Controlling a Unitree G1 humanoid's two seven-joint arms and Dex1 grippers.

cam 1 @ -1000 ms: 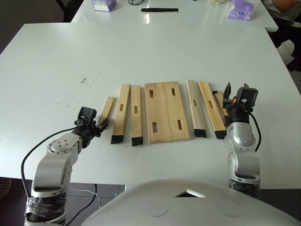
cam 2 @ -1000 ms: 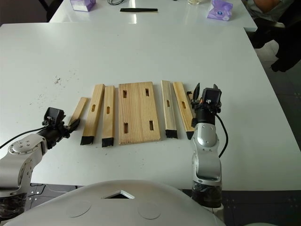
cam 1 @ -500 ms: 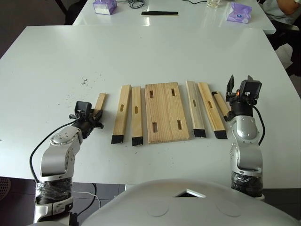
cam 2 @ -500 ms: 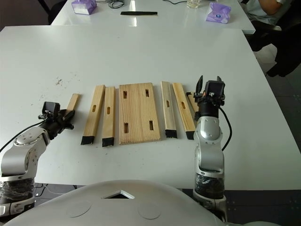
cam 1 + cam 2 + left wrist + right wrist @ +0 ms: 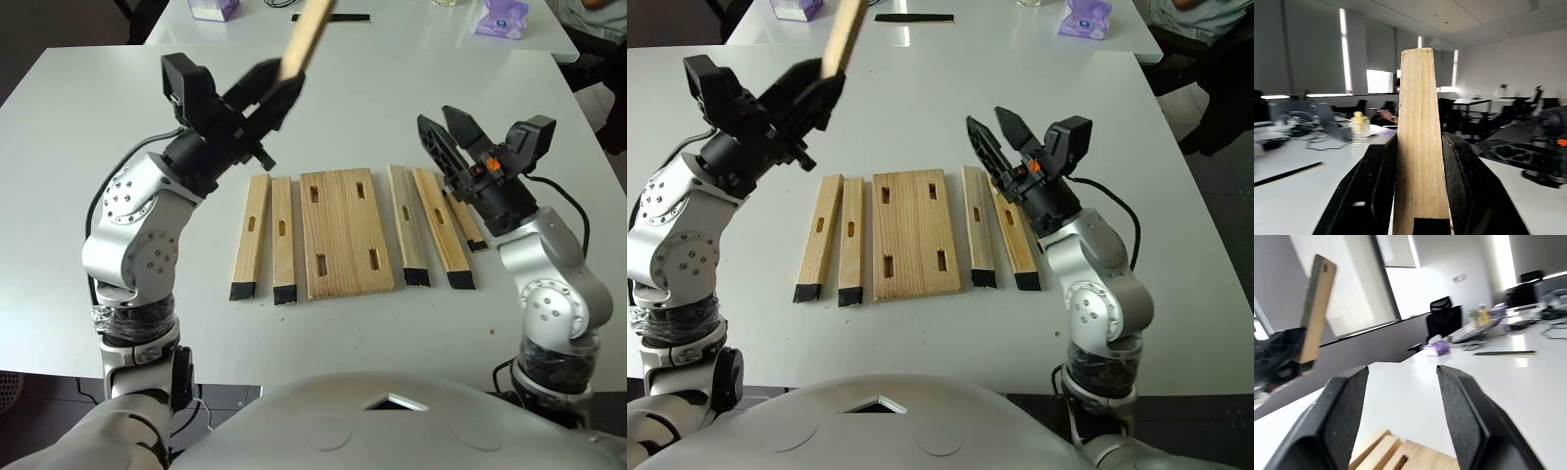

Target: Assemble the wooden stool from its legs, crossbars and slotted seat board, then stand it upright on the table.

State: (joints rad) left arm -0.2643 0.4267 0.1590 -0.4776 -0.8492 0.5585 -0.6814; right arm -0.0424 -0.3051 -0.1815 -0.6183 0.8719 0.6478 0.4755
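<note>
The slotted seat board (image 5: 351, 233) lies flat mid-table. Two legs (image 5: 252, 235) (image 5: 283, 238) lie to its left and two more (image 5: 407, 223) (image 5: 439, 225) to its right, with a short crossbar (image 5: 470, 225) beyond those. My left gripper (image 5: 266, 90) is raised high over the table's left half, shut on another short crossbar (image 5: 309, 34) that points up and away; the left wrist view shows this crossbar (image 5: 1420, 137) clamped between the fingers (image 5: 1371, 191). My right gripper (image 5: 438, 119) hangs open in the air above the right-hand legs, holding nothing, its fingers (image 5: 1347, 416) spread partway.
The white table (image 5: 392, 98) has free room behind the parts and at both sides. A second table at the back carries two tissue boxes (image 5: 214, 8) (image 5: 502, 18) and a black bar (image 5: 333, 18).
My left arm has lifted the short crossbar off the table's left side and swung it up high. My right arm has risen from beside the right crossbar, still open.
</note>
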